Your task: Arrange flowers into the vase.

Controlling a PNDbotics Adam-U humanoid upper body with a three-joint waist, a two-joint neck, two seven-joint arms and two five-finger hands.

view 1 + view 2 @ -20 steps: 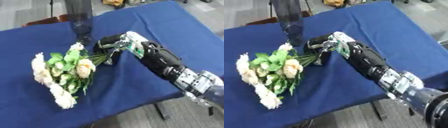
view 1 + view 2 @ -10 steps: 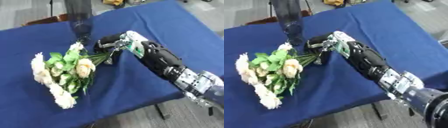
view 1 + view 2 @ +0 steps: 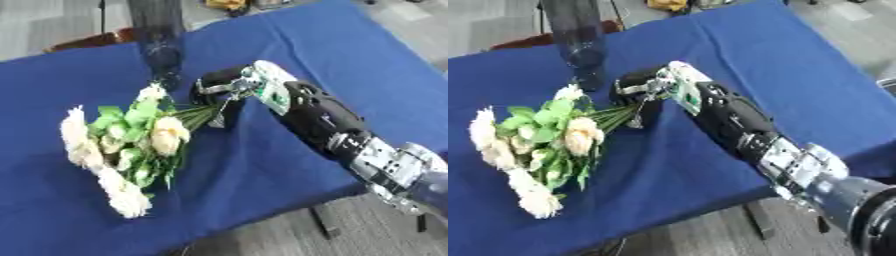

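Blue cloth covers the table (image 3: 367, 75), grey floor past its edges. Bouquet (image 3: 131, 145) of cream and white flowers with green leaves lies flat on the cloth, left of centre, blooms fanning toward the lower left, stems (image 3: 197, 114) pointing up-right. Right hand (image 3: 226, 90) sits at the stem end, centre of frame, fingers curled round the stems, so gripping them. Its black forearm runs off to the lower right. Dark glass vase (image 3: 160, 42) stands upright at the top, just above the bouquet, close to the topmost bloom and near the hand, not touching either as far as I can tell.

Change over the last second: almost none. Hand stays at the stem end with the same closed grip, bouquet in the same spot and still flat, vase unmoved. Reads as a grasp settled but no lift yet.

For the task: flowers still outside the vase, none inserted. Likely next is lifting by the stems, swinging them upright and lowering the stem end into the vase mouth, which is cut off at the top edge. Left hand not visible in either view.
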